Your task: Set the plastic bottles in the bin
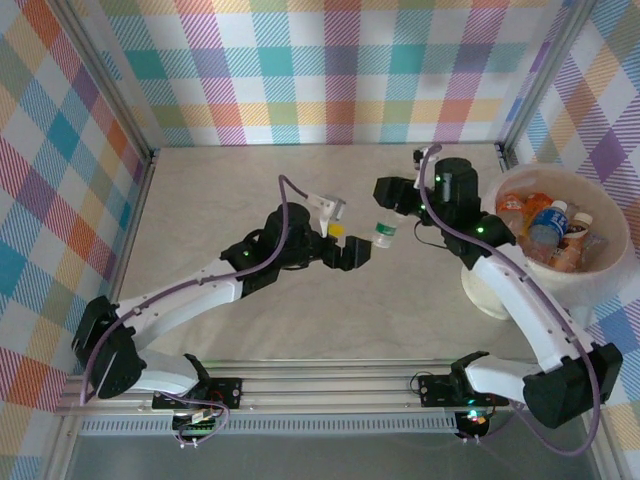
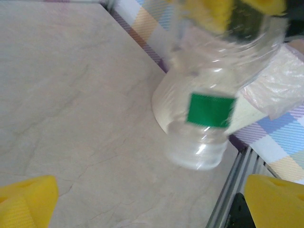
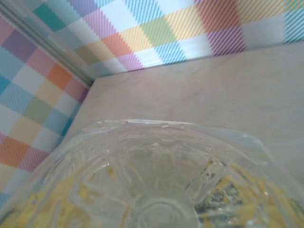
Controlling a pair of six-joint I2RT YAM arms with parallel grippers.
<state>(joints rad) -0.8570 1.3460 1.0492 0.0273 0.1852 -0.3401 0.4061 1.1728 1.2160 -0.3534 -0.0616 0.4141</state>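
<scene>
I see the right gripper (image 1: pixel 392 214) clamped on a clear green-label bottle (image 1: pixel 385 235), mid-table between both arms. Left gripper (image 1: pixel 346 244) jaws stand wide apart just beside it. Other bottles (image 1: pixel 545 228) lie in the bin (image 1: pixel 612 265) at far right.

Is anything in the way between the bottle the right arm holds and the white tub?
Nothing visible. Between the bottle in the right pincer and the bin there is only that arm's own wrist.
</scene>
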